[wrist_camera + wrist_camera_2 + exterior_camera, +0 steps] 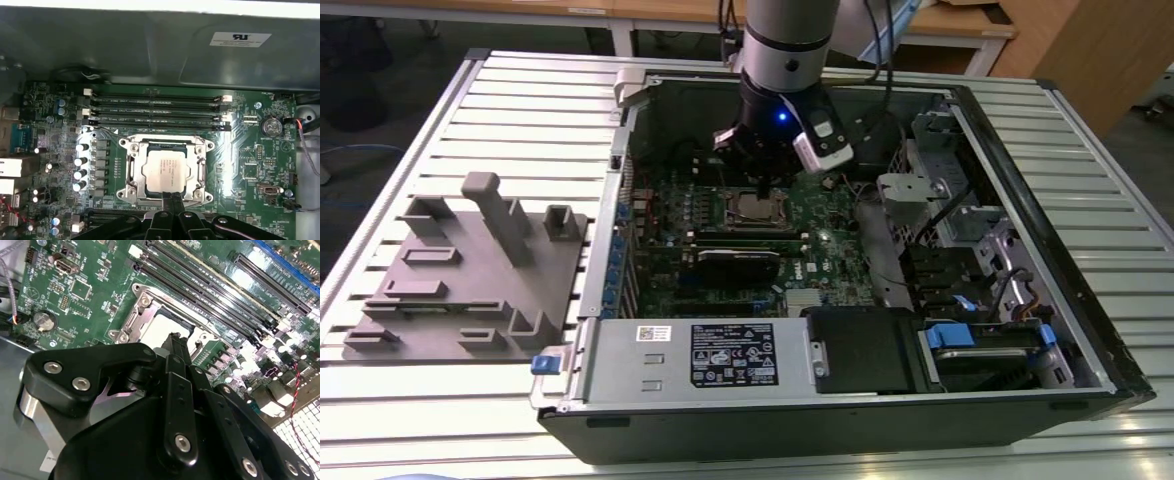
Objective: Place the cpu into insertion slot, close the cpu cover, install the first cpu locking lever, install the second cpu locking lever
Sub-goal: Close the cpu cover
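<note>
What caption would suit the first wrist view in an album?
Gripper at the edge of the cpu, seated in its insertion slot and framed by the cpu cover.

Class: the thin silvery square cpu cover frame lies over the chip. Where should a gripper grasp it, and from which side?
Probably the thin silvery square cpu cover frame is best pinched across its rail nearest the black gripper, from above: it lies flat, and only its window edge and outer edge offer opposing faces. The hinge side is unclear.
</note>
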`<state>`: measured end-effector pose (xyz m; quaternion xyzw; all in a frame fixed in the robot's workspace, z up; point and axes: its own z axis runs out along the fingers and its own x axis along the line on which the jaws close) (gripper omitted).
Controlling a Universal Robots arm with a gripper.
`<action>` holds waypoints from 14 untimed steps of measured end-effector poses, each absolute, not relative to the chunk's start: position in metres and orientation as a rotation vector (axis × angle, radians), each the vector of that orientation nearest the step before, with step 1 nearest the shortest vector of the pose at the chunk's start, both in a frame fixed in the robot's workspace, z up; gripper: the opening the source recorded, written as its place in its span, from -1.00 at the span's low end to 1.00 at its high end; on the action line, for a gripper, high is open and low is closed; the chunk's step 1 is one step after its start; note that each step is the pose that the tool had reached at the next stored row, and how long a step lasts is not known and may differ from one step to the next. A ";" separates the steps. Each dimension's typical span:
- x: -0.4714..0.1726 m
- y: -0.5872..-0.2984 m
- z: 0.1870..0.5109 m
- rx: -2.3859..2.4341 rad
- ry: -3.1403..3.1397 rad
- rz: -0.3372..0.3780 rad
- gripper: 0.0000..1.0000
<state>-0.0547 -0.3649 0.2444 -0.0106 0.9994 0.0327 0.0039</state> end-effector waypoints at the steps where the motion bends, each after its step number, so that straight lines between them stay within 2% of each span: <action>1: -0.056 -0.364 0.244 -0.030 3.132 0.102 -0.80; 14: -0.057 -0.352 0.235 -0.023 3.132 0.102 -0.80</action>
